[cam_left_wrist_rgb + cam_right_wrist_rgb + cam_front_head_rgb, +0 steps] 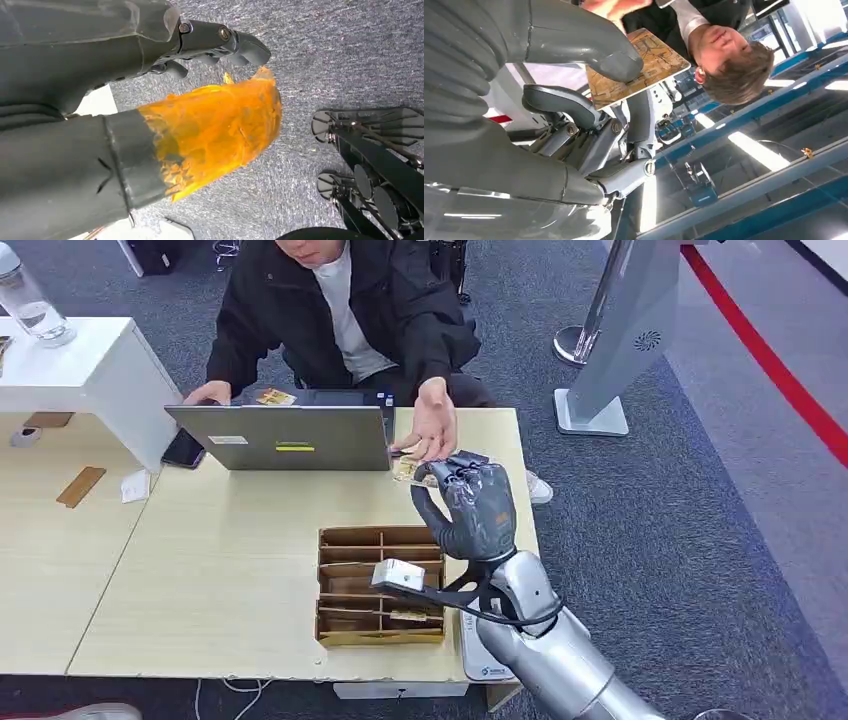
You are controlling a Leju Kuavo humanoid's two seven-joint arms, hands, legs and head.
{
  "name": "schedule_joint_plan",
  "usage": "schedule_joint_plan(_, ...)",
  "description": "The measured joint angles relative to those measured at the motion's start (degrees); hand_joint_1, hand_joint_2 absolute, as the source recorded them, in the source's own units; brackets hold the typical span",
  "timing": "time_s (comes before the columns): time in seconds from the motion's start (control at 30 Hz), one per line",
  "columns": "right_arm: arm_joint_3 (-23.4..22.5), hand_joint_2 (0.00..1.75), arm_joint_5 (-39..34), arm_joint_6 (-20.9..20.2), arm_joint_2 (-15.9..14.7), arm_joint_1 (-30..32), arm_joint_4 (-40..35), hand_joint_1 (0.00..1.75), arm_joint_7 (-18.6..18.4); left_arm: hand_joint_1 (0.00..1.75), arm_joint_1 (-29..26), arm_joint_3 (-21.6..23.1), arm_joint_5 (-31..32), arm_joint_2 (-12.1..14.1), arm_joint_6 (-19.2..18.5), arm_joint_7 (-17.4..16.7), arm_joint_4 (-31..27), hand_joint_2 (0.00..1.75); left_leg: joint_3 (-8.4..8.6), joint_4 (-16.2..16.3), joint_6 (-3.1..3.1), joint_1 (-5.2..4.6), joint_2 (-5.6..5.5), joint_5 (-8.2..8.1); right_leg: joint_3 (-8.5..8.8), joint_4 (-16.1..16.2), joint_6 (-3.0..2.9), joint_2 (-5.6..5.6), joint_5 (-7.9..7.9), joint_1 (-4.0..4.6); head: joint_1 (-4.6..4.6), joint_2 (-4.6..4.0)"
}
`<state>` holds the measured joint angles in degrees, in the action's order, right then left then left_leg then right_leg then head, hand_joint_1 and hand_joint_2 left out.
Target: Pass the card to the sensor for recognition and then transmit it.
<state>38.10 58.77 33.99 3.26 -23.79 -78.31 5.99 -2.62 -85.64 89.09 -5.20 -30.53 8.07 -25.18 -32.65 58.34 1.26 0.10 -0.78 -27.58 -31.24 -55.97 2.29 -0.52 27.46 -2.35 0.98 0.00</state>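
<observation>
Wooden surface (pixel 230 570) with a laptop (pixel 285 437) and divided box (pixel 378 585); right robot hand (pixel 470 502) pinching card (pixel 406 470) just under person's open palm (pixel 430 425). Left robot hand (pixel 150 100) hanging over carpet, grip unclear.

You see an open laptop (pixel 280 437) on the table (pixel 200 570), a divided cardboard box (pixel 380 585) near its front edge, and perhaps a phone (pixel 184 449) beside the laptop.

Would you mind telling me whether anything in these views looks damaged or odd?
Yes: the left hand has ragged, torn-looking orange film wrapped around its thumb. Otherwise the right hand holds the card out normally beneath the person's open hand.
</observation>
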Motion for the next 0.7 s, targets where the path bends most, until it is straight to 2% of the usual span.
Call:
schedule_joint_plan(0.23, 0.04, 1.75, 0.59, -1.31, 0.70, -1.83, 1.25, 1.75, -1.09, 0.00, 0.07, 0.53, 0.00, 0.85, 1.44, -0.04, 1.75, 0.00, 0.00, 0.00, -0.05, 0.01, 0.01, 0.03, 0.00, -0.02, -0.01, 0.01, -0.01, 0.01, -0.02, 0.00)
schedule_joint_plan(0.7, 1.75, 1.75, 1.86, -7.67, 5.64, -10.12, 10.51, 1.75, -5.53, 0.00, 0.89, 3.12, 0.00, 4.30, 4.50, -0.28, 8.02, 0.00, 0.00, 0.00, -0.06, 0.01, -0.01, 0.05, 0.00, -0.04, -0.02, 0.00, -0.02, 0.00, -0.02, 0.00)
